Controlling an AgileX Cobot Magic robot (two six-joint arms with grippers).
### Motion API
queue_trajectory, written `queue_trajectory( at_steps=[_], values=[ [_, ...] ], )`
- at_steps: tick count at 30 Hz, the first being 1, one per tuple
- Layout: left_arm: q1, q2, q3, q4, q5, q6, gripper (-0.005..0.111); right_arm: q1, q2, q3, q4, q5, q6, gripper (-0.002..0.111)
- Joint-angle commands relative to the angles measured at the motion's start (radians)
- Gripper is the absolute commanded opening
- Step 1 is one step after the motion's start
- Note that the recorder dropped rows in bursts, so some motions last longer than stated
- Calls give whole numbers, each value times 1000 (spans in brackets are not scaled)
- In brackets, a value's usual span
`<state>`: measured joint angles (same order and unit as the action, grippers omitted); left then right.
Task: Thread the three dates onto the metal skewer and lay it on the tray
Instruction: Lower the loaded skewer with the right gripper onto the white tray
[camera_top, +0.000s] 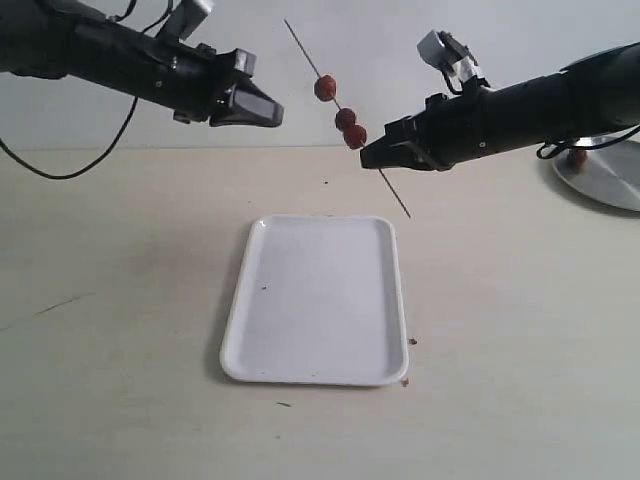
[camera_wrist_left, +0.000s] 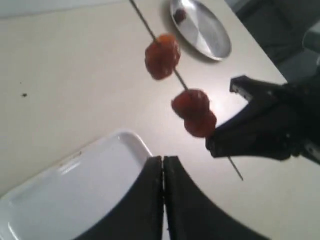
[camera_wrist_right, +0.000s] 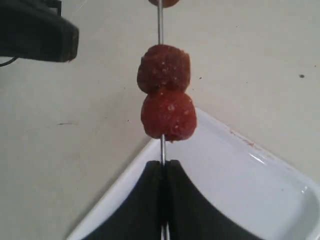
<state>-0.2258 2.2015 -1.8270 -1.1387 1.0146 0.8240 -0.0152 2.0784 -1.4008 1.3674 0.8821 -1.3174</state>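
Note:
Three dark-red dates (camera_top: 345, 119) (camera_wrist_left: 192, 107) (camera_wrist_right: 166, 95) sit on the thin metal skewer (camera_top: 303, 47) (camera_wrist_left: 142, 20) (camera_wrist_right: 160, 20), which slants in the air above the white tray (camera_top: 315, 300) (camera_wrist_left: 60, 200) (camera_wrist_right: 250, 190). My right gripper (camera_top: 368, 155) (camera_wrist_right: 163, 163) is shut on the skewer just below the two lower dates. One date sits apart, higher up the rod. My left gripper (camera_top: 270, 113) (camera_wrist_left: 163, 159) hangs shut with nothing in it, to the left of the skewer and not touching it.
A round silver plate (camera_top: 610, 175) (camera_wrist_left: 202, 32) holding a fourth dark-red fruit (camera_top: 577, 157) (camera_wrist_left: 179, 15) lies at the table's right edge. Small crumbs (camera_top: 407, 343) lie by the tray's near right corner. A black cable (camera_top: 70, 165) loops at the far left.

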Motion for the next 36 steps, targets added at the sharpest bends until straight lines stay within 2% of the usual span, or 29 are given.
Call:
queue_trajectory(
  at_steps=[1, 3, 6, 9, 12, 14, 16, 20, 26, 31, 36],
  values=[
    [55, -49, 11, 56, 122, -9, 0, 20, -7, -2, -64, 23, 63, 0],
    [66, -123, 86, 97, 70, 15, 0, 54, -7, -2, -125, -14, 207, 0],
    [66, -235, 216, 103, -43, 71, 0, 119, -7, 12, -174, -94, 251, 0],
    [66, -360, 409, 37, -265, 195, 0, 185, -7, 51, -171, -228, 316, 0],
    [66, -463, 588, -54, -518, 337, 0, 224, -7, 88, -173, -359, 501, 0],
    [66, -513, 677, -112, -676, 386, 0, 231, -7, 124, -173, -376, 618, 0],
    [66, -536, 711, -151, -755, 391, 0, 249, -7, 162, -169, -409, 680, 0],
    [66, -567, 722, -163, -764, 395, 0, 320, -7, 241, -154, -559, 723, 0],
    [66, -590, 722, -163, -717, 402, 0, 422, -7, 297, -10, -779, 744, 0],
    [66, -590, 722, -176, -706, 402, 0, 456, -7, 297, 30, -779, 744, 0],
    [66, -590, 722, -176, -702, 402, 0, 456, -7, 297, 28, -696, 744, 0]
  ],
)
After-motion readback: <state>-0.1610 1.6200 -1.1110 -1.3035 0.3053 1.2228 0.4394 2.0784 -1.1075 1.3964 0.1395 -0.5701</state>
